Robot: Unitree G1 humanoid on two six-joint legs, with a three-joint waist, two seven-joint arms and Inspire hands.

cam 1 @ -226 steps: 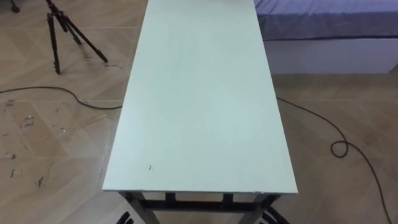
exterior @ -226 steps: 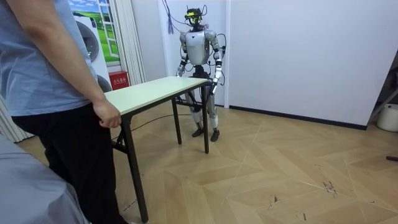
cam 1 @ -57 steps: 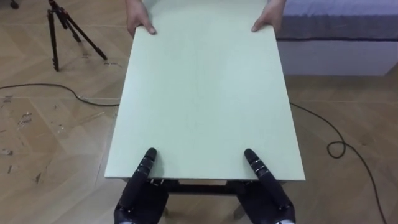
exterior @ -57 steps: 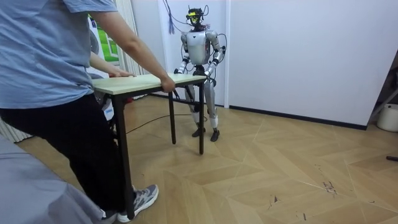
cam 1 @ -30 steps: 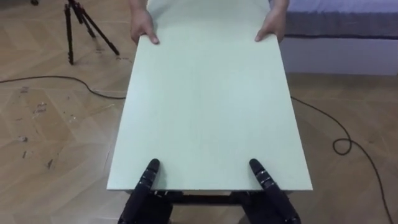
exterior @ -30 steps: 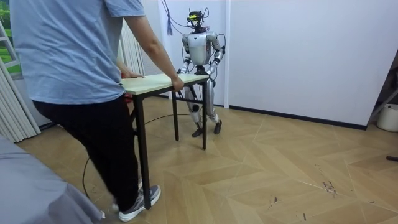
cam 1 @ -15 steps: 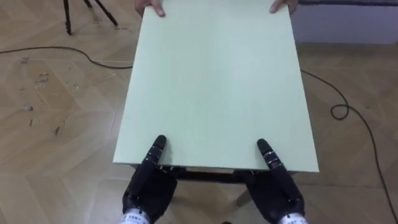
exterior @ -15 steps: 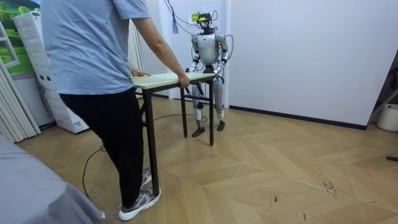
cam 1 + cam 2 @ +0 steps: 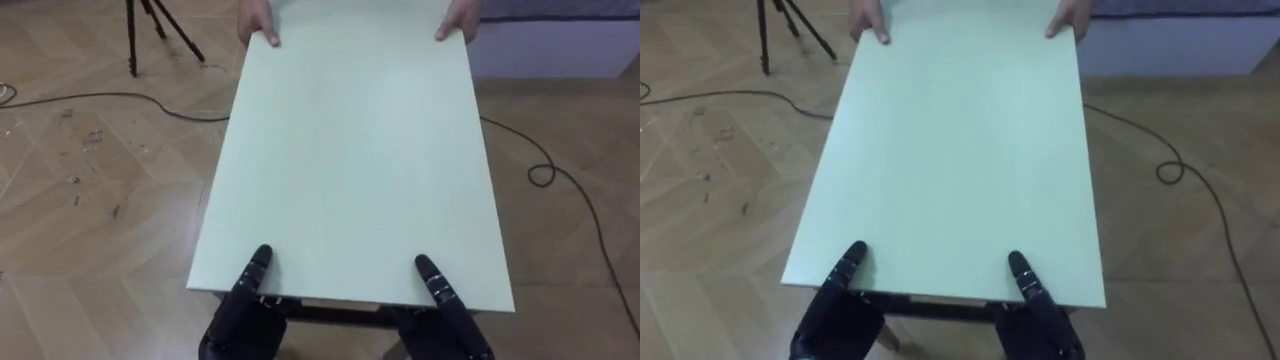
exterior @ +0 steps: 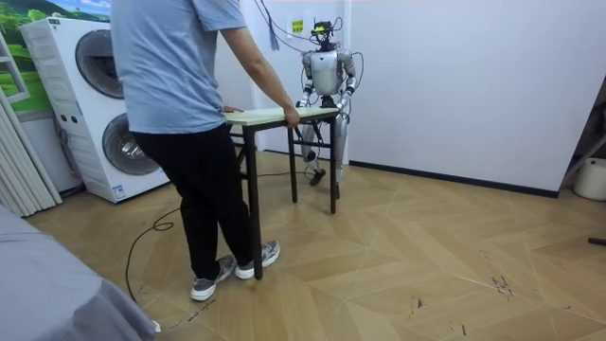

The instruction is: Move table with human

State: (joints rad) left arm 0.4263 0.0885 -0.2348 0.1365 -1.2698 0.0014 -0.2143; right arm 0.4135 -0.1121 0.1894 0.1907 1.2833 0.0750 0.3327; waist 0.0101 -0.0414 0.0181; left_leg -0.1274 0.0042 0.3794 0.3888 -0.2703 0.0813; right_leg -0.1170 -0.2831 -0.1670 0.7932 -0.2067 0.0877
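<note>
You see left hand (image 9: 240,312) and right hand (image 9: 448,318) at the near edge of the tabletop (image 9: 352,150), mostly hidden beneath it; grasp cannot be told. A person's hands (image 9: 258,22), cut off at top, grip its far corners.

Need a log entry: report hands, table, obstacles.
Left hand, right hand at table near edge. Person's hands hold far edge. Cable, tripod on floor alongside.

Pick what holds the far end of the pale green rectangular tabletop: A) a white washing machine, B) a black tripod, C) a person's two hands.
C: a person's hands grip both far corners of the pale green rectangular table; the black tripod stands apart on the floor.
</note>
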